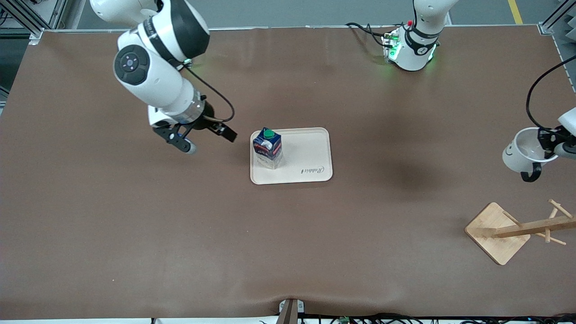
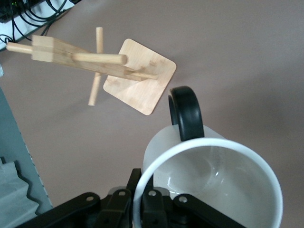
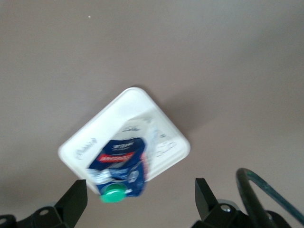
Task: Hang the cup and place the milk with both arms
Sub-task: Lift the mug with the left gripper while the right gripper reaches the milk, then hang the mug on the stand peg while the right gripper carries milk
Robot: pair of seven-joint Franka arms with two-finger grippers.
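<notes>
The white cup (image 1: 522,151) with a smiley face and a black loop handle (image 1: 533,173) is held up in the air by my left gripper (image 1: 550,145), which is shut on its rim, over the table at the left arm's end, above and apart from the wooden rack (image 1: 531,227). In the left wrist view the cup (image 2: 213,185) fills the lower right of the frame with the rack (image 2: 85,59) at the upper left. The dark blue milk carton (image 1: 267,147) with a green cap stands upright on the cream tray (image 1: 310,155). My right gripper (image 1: 208,138) is open and empty beside the tray; its wrist view shows the milk (image 3: 118,168).
The rack's square base (image 1: 497,233) lies near the table corner at the left arm's end, its pegged post leaning outward. A black cable (image 1: 537,85) hangs by the left arm. The brown table (image 1: 180,234) is bare toward the front camera.
</notes>
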